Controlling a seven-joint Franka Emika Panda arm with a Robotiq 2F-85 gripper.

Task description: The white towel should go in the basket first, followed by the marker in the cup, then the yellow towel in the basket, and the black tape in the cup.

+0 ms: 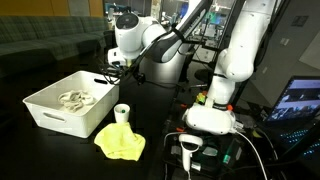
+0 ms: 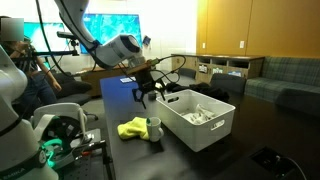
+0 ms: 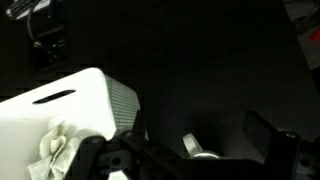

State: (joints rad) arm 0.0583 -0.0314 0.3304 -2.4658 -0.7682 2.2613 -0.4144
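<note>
Already the crumpled white cloth towel was found lying inside the white rectangular plastic basket, which was set on the dark tabletop. A small white cylindrical cup was stood upright just beside one corner of that basket, and the rumpled yellow cloth towel was spread on the tabletop next to the cup, outside the basket. Whether the yellow cloth was touching the cup's base could not be told from either exterior view.

The black two-fingered Robotiq gripper was held in the air above the tabletop, over the region where the basket's corner and the cup were placed, and well clear of both. Its fingers were spread wide apart, and nothing was gripped between them. In the wrist view the slotted wall of the basket, with the white cloth bunched inside it, was seen on one side, while the rim of the cup was made out lower down between the two dark fingers. The white arm was mounted at the table's edge
</note>
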